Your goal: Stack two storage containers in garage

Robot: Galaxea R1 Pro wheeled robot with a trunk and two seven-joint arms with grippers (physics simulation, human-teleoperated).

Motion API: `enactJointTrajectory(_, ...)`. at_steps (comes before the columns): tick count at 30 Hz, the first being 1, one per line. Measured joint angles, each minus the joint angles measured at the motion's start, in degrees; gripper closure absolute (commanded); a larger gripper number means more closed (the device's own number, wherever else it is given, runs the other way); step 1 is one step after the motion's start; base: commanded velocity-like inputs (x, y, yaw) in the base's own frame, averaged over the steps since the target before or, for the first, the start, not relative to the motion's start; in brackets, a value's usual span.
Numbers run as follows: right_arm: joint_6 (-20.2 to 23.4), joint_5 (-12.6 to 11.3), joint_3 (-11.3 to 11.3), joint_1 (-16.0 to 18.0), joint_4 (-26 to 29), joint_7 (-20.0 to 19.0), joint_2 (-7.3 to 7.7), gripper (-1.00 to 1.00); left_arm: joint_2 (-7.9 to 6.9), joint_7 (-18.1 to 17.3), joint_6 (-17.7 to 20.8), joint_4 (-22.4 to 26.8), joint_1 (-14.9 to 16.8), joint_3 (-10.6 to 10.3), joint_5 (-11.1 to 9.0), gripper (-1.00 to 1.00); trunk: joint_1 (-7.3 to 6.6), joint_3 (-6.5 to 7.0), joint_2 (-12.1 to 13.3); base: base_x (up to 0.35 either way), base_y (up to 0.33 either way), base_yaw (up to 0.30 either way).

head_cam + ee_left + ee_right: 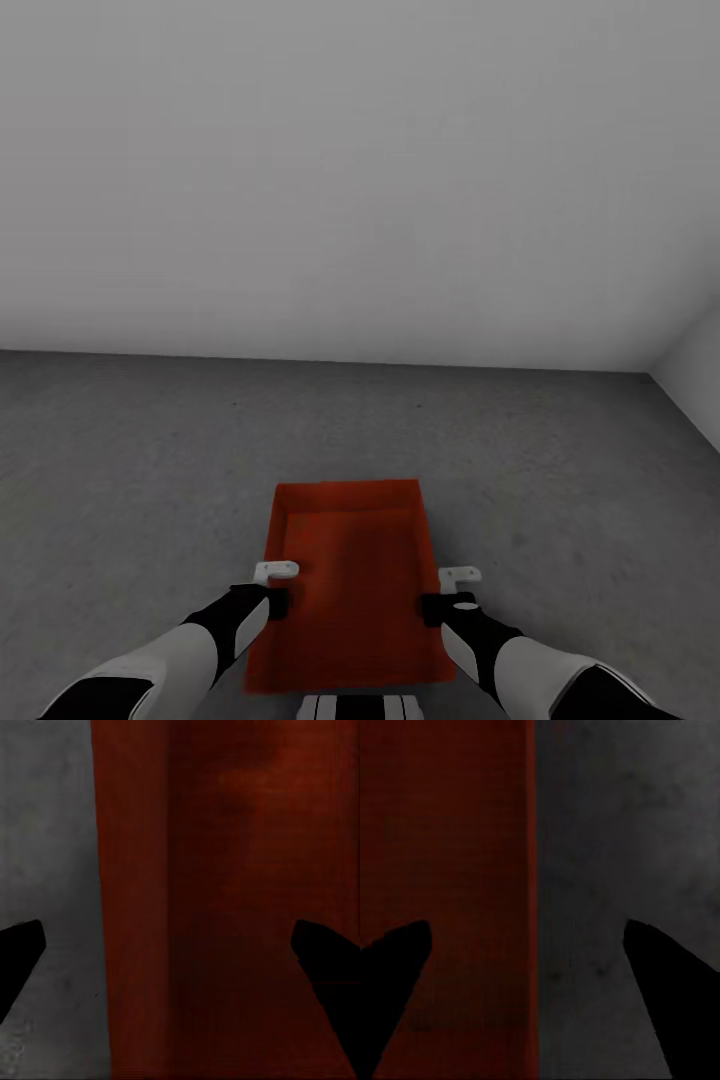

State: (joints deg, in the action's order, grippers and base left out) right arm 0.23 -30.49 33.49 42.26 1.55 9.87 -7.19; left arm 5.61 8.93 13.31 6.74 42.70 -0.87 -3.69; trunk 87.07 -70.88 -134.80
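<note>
Soft, even light with no visible source washes the white wall (360, 180); no glare or sharp shadows. Both wrist views are dim and grainy, with fingers (394, 997) plain black silhouettes.

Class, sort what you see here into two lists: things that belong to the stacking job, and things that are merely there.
Belongs to the job:
- red bin
- grey concrete floor
- left claw, open astride the bin's wall
- right claw, open astride the opposite wall

Merely there:
- white wall
</note>
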Motion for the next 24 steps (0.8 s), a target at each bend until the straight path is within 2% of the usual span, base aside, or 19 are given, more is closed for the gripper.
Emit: enactJointTrajectory(24, -0.07, -0.01, -0.14, 0.00, 0.00, 0.02, 0.08, -1.00, 0.00, 0.01, -0.69, 0.07, 0.02, -0.01, -0.12, -1.00, 0.00, 0.00, 0.00, 0.000, 0.000, 0.000)
